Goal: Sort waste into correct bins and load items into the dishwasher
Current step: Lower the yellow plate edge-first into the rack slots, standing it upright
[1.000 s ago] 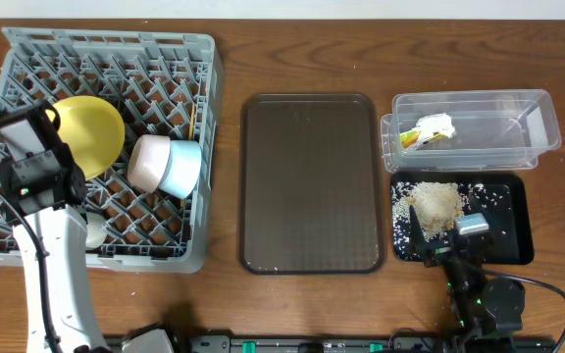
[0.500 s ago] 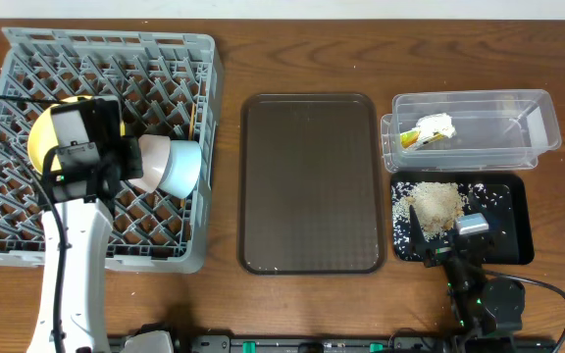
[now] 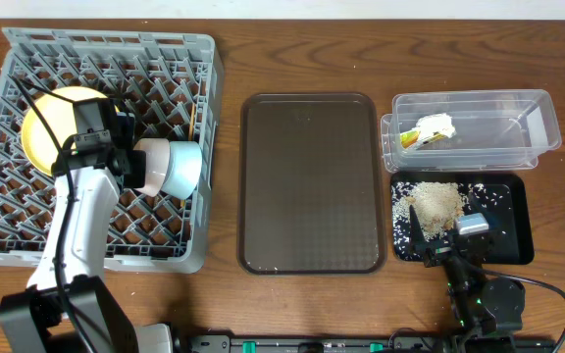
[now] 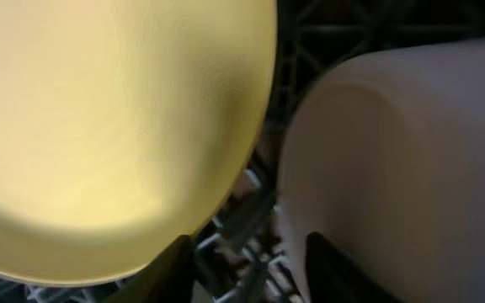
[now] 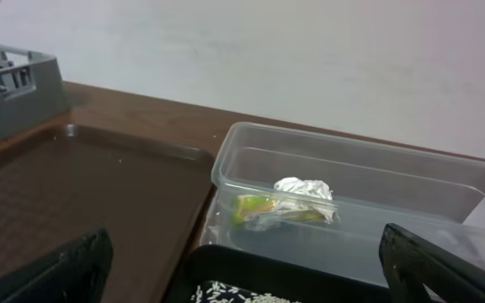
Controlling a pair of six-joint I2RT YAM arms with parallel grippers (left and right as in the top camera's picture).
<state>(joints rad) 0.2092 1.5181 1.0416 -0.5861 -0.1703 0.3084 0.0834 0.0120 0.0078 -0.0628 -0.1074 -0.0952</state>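
The left gripper point(image 4: 251, 271) stands with its jaws part-way apart and nothing between them; only the ribs of the dish rack point(image 3: 106, 49) show in the gap. Directly ahead of the jaws is the narrow space between two loaded items. The yellow plate point(image 4: 99, 126) fills the view to the left of the fingertips, leaning with its face turned towards them. The cream-white bowl point(image 4: 411, 168) lies on its side to their right, close against the right finger, and whether it touches cannot be told. The light blue bowl point(image 3: 186, 167) sits beyond the cream one, nested round it. If either piece needs straightening, I judge the plate's curved rim, just left of and ahead of the jaws, the easier edge to take. This arm is the nearer one by far. The right gripper point(image 5: 247, 273) hangs with its jaws spread wide and empty, and the clear tub point(image 5: 226, 168) holding the wrapper point(image 5: 285, 206) lies straight ahead of it, well apart from the rack.
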